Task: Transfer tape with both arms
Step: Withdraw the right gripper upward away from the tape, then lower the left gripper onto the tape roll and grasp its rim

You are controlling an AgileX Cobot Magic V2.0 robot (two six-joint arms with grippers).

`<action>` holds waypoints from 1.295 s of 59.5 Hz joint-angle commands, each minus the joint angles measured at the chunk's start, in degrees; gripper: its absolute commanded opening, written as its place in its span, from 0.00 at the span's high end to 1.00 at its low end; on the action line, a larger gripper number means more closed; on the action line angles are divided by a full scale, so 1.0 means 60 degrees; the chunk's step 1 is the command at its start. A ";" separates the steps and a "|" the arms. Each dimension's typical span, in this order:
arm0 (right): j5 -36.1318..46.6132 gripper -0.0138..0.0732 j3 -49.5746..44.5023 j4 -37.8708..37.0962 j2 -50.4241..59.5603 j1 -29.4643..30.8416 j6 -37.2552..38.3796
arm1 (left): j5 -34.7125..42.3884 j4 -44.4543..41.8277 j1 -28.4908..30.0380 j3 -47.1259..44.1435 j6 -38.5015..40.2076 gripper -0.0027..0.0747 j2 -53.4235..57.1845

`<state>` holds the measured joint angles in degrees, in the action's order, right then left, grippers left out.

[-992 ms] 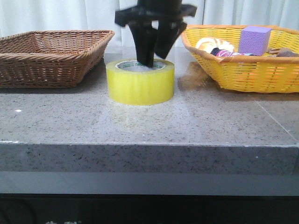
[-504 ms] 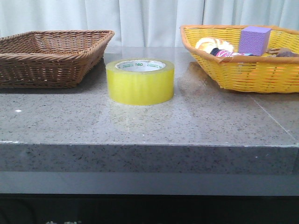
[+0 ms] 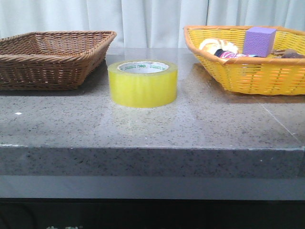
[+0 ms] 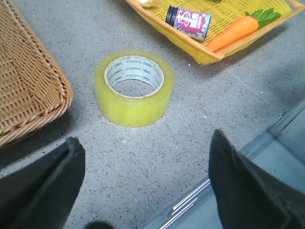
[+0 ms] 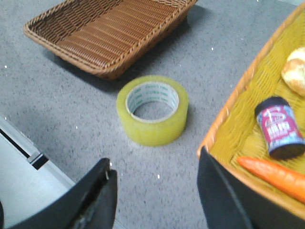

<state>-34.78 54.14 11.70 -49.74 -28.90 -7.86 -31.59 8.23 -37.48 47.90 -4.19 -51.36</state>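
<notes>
Tape (image 3: 143,83) unmoved on table (image 3: 152,129) — gripper above it a second ago gone.

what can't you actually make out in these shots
- Brown basket, front view: its floor is hidden by its own near wall, and the frame edge cuts its left end.
- Yellow basket, front view: the near wall hides most contents; only the purple cube and some tops show.
- Tape label print: too small to read in any view.
- Bottle, right wrist view: label blurred.
- Both arms: absent from the front view.
</notes>
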 commanded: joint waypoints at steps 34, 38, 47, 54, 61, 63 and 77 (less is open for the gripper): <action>0.0792 0.37 -0.0970 0.0095 0.1027 0.0044 -0.0025 | -0.3535 0.0108 -0.0090 0.5624 -0.5028 0.29 -0.4267; 0.0792 0.37 -0.0970 0.0095 0.1027 0.0044 -0.0025 | -0.4075 0.0158 -0.0090 0.6287 -0.5521 0.29 -0.4875; 0.0792 0.37 -0.0970 0.0095 0.1027 0.0044 -0.0025 | -0.5079 0.0412 -0.0090 0.7466 -0.6729 0.30 -0.6010; 0.0792 0.37 -0.0970 0.0095 0.1027 0.0044 -0.0025 | -0.5457 0.0763 -0.0090 0.8153 -0.7172 0.33 -0.6816; 0.0792 0.37 -0.0970 0.0095 0.1027 0.0044 -0.0025 | -0.5580 0.0830 -0.0090 0.8509 -0.7241 0.33 -0.7450; 0.0792 0.37 -0.0970 0.0095 0.1027 0.0044 -0.0025 | -0.5625 0.0830 -0.0090 0.8624 -0.7263 0.33 -0.7616; 0.0792 0.37 -0.0970 0.0095 0.1027 0.0044 -0.0025 | -0.5642 0.0963 -0.0090 0.8926 -0.7317 0.33 -0.8591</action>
<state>-34.03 46.94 11.90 -44.01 -28.90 -7.86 -66.81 11.87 -37.58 99.03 -47.88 -104.03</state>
